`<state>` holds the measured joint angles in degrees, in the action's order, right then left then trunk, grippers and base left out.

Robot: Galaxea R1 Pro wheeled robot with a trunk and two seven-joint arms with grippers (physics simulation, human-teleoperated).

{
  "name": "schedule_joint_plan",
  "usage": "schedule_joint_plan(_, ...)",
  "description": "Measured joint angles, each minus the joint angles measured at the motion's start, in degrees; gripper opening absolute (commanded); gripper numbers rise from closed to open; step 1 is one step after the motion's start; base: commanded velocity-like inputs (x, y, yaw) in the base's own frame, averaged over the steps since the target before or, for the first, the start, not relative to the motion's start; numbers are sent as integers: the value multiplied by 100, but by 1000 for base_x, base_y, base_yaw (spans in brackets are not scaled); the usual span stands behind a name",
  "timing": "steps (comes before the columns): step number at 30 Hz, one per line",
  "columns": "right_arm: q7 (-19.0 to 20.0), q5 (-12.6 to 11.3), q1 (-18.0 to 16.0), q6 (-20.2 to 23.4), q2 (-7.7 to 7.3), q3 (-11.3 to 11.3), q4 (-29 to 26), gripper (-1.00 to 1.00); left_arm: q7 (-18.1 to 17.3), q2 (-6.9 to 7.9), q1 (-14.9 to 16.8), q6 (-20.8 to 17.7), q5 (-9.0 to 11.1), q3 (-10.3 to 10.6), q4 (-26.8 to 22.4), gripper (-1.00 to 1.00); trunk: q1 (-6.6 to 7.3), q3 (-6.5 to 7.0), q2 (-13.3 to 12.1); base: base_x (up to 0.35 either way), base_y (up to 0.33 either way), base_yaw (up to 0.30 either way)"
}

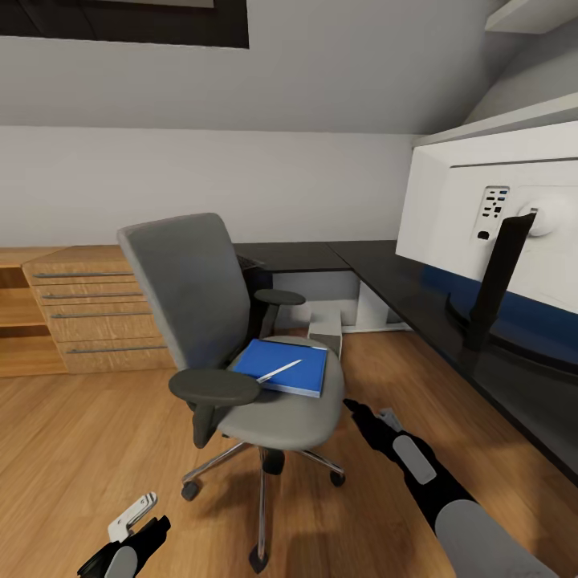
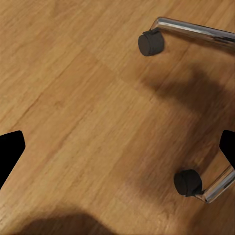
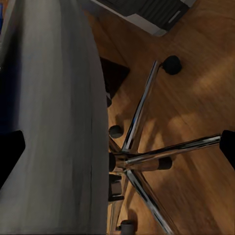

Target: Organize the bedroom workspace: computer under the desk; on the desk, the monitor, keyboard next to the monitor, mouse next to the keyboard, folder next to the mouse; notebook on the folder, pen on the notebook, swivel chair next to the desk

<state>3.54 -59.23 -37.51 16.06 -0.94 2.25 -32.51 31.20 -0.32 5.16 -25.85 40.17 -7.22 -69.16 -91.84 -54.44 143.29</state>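
The grey swivel chair (image 1: 185, 289) stands on the wood floor beside the black desk (image 1: 417, 297). On its seat lies the blue folder (image 1: 299, 377) with the thin pen (image 1: 279, 371) across it. The monitor (image 1: 449, 217) stands on the desk with its white back toward me. Behind the chair, the light grey computer (image 1: 327, 321) sits on the floor by the desk's leg. My left gripper (image 1: 156, 512) hangs open low over the floor near the chair's casters (image 2: 151, 43). My right gripper (image 1: 368, 411) is open just beside the seat's edge (image 3: 58, 122). The notebook, keyboard and mouse are out of view.
A light wood dresser (image 1: 88, 309) stands against the far wall at the left. White wall shelves (image 1: 514, 120) run above the monitor. The chair's chrome star base (image 3: 147, 161) spreads under the seat, close to both grippers.
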Motion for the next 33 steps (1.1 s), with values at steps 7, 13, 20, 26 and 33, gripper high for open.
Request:
schedule_joint_plan(7, 122, 1, 0, 13, 25, 129, 0, 100, 0, 0, 0, 0, 0, 1, 0, 100, 0, 0, 0, 0, 0, 0)
schedule_joint_plan(13, 224, -2, 1, 14, 29, 331, 1, 100, 0, 0, 0, 0, 0, 2, 0, 100, 0, 0, 0, 0, 0, 0)
schedule_joint_plan(20, 335, 4, 1, 12, 30, 452, 1, 100, 3, 0, 0, 0, 0, 0, 0, 100, 0, 0, 0, 0, 0, 0)
schedule_joint_plan(26, 514, 9, 0, 13, 31, 485, 1, 100, 7, 0, 0, 0, 2, 1, -1, 100, 0, 0, 0, 0, 0, 27)
schedule_joint_plan(33, 616, 8, 0, 12, 32, 510, -1, 100, 15, 0, -1, 0, 1, -1, -1, 100, 0, 0, 0, 0, 0, 163)
